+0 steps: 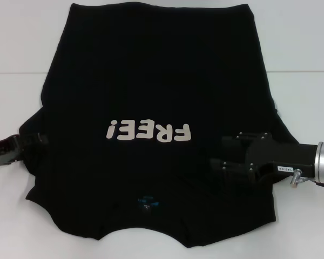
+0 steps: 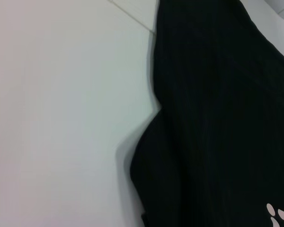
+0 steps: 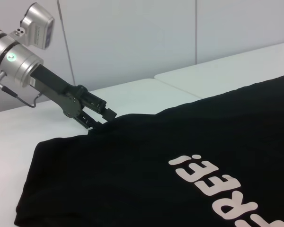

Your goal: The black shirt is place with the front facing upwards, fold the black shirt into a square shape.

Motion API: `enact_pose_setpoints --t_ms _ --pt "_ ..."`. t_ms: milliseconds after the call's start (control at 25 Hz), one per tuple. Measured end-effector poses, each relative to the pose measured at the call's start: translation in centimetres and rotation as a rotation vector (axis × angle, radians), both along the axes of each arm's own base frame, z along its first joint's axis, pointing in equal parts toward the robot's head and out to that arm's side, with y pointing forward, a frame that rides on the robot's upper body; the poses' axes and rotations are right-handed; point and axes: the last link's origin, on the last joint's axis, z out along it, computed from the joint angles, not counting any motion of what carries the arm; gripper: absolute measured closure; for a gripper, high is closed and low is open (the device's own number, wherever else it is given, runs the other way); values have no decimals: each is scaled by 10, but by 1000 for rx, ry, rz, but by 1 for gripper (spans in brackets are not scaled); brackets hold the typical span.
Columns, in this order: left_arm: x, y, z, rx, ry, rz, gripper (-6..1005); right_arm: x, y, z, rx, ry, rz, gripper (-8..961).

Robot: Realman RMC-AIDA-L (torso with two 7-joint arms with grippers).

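— Where's the shirt?

— Spread flat on the white table (image 1: 308,43), black shirt (image 1: 156,81) front side up, white "FREE!" lettering (image 1: 148,131) across the chest. Collar and small blue neck label (image 1: 149,189) on the near side, hem on the far side. Both sleeves already turned in over the body, leaving the outline narrower near the hem and wider near the collar.

— And the left gripper?

— Down at the shirt's left edge, level with the lettering. Left gripper (image 1: 39,140) reaching in from the table's left side, fingers open at the cloth edge at the folded sleeve. Seen from the right wrist too: dark fingers spread apart at the far edge.

— The right one?

— Right gripper (image 1: 217,154) lying low over the shirt's right side, just right of the lettering, black body stretched in from the right edge. Fingers dark against dark cloth, spread apart.

— Anything from the left wrist?

— Only the shirt's edge against bare table, plus a corner of the lettering.
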Motion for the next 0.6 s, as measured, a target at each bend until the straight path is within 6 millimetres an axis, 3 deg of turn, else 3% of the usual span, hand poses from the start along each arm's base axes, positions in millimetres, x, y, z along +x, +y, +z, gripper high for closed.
enact_pose_setpoints --t_ms 600 --pt "2 4 -1 -8 8 11 122 0 0 1 2 -1 4 262"
